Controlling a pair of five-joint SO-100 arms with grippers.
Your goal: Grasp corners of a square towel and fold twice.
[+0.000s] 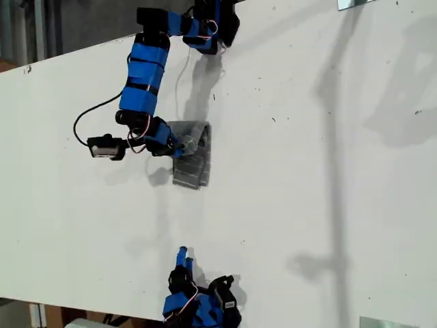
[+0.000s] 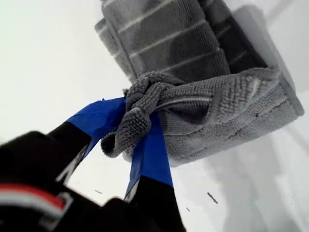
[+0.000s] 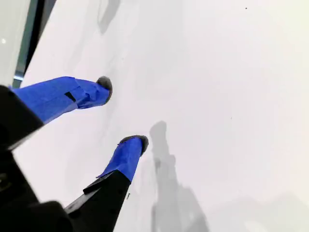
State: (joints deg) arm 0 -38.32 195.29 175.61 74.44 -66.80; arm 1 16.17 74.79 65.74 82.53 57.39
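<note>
At towel [image 1: 192,156]: my first gripper [image 2: 137,126] clamped on bunched corner [image 2: 126,129], fold detail clear only in first wrist view. My second gripper [image 3: 123,114] well apart from towel, fingers spread, empty, over bare table [image 3: 231,96].

Exterior view overhead, far, wrist views close, sharing white table [image 1: 307,205]

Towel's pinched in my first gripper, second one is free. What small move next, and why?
Probably carry the pinched edge a little further across, then release. My first gripper is shut on a bunched corner of the towel, which already lies folded narrow. My second gripper hangs open over bare table.
</note>
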